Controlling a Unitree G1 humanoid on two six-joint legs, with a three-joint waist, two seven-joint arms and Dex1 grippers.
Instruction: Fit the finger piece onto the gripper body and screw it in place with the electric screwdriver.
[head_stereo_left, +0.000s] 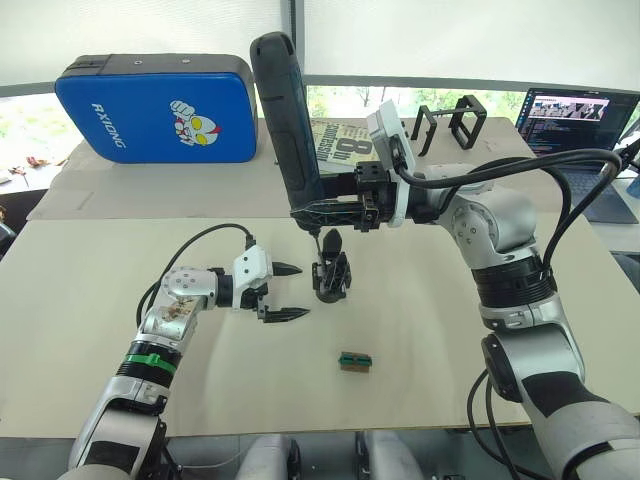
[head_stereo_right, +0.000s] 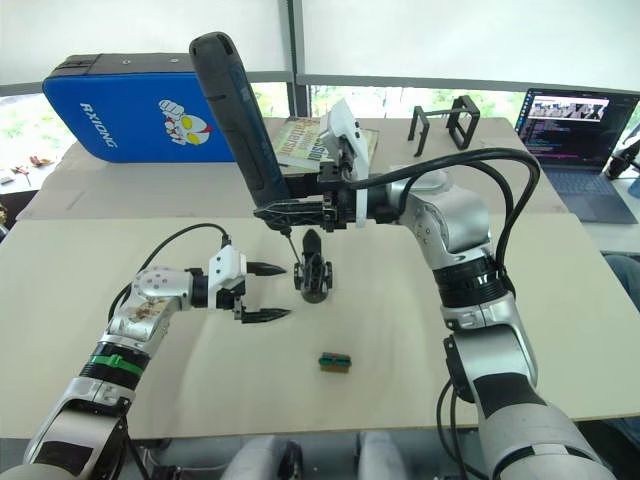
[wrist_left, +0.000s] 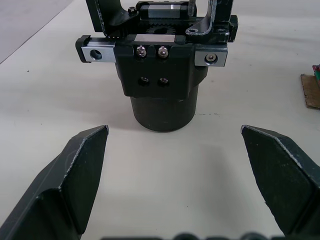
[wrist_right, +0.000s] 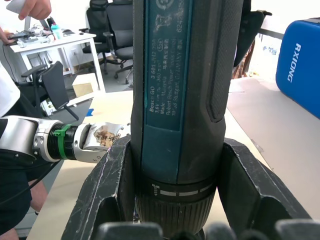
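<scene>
Blue padded case (head_stereo_left: 155, 108): stood on edge at the far left corner of the worktop (head_stereo_left: 90, 300), well apart from the work, judged to be parked out of the way.

Left gripper (head_stereo_left: 290, 291): held low over the worktop just left of the gripper body, fingers spread wide and gripping nothing. In the left wrist view the round base is seen straight ahead between the two open fingers (wrist_left: 80, 170); the pose is judged to be kept ready for steadying the part.

Gripper body (head_stereo_left: 331, 270): set upright on its round base near the middle of the worktop, one pointed finger standing up. Whether the finger piece is already seated on it cannot be told.

Electric screwdriver (head_stereo_left: 285, 125): clamped near its lower end by the right gripper (head_stereo_left: 335, 210), body raised and leaning left, bit directed down at the top of the gripper body. The tilt is judged to serve alignment with a screw; contact cannot be confirmed.

Small green-and-brown block (head_stereo_left: 355, 361): lying loose toward the near edge, apart from everything.

Black wire stand (head_stereo_left: 452, 122): at the far edge.

Laptop (head_stereo_left: 575, 125): open at the far right corner.
</scene>
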